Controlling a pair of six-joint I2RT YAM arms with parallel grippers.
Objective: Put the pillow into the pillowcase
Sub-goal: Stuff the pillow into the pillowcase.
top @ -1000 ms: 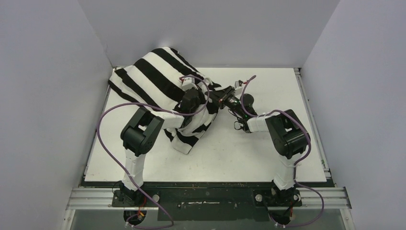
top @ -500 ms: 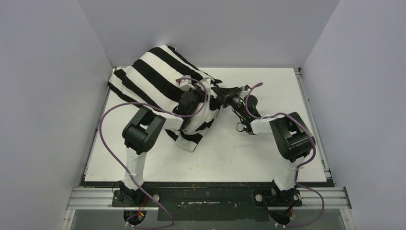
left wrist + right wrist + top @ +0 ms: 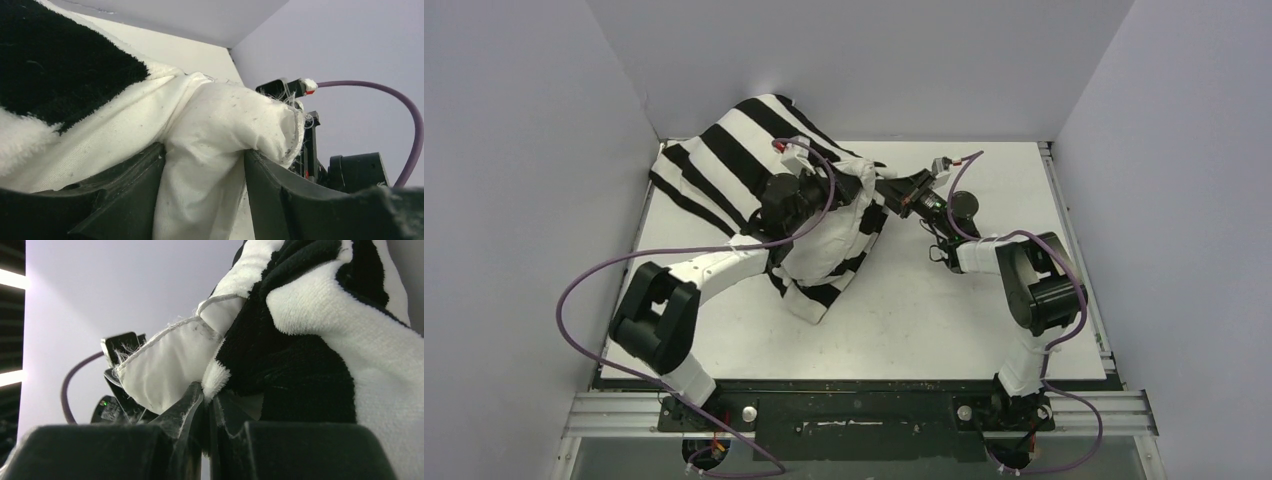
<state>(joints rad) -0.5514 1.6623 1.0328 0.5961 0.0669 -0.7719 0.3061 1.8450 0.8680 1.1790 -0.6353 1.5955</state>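
Two grippers meet at the open end of the pillowcase (image 3: 734,160), which lies heaped on the far-left part of the table (image 3: 984,320), one end propped against the wall behind it. Judging by the plump bulge, the pillow is mostly inside and hidden. A plain white corner (image 3: 220,115) pokes out towards the table's middle, and I cannot tell whether it is pillow or lining. The left gripper (image 3: 205,165) has its fingers apart, with that white fold lying between them and touching both but not visibly squeezed. The right gripper (image 3: 205,395) is pinched closed on a thin lip of the striped hem. So the main risk is that only one narrow pinch holds the mouth. A tug towards the table's right side could pull the hem free, or drag the whole bundle instead of drawing the case over the filling. With the left fingers slack, the white corner may spring back out. The two wrists are also very near each other, so a careless regrasp could knock them together or snag a cable.
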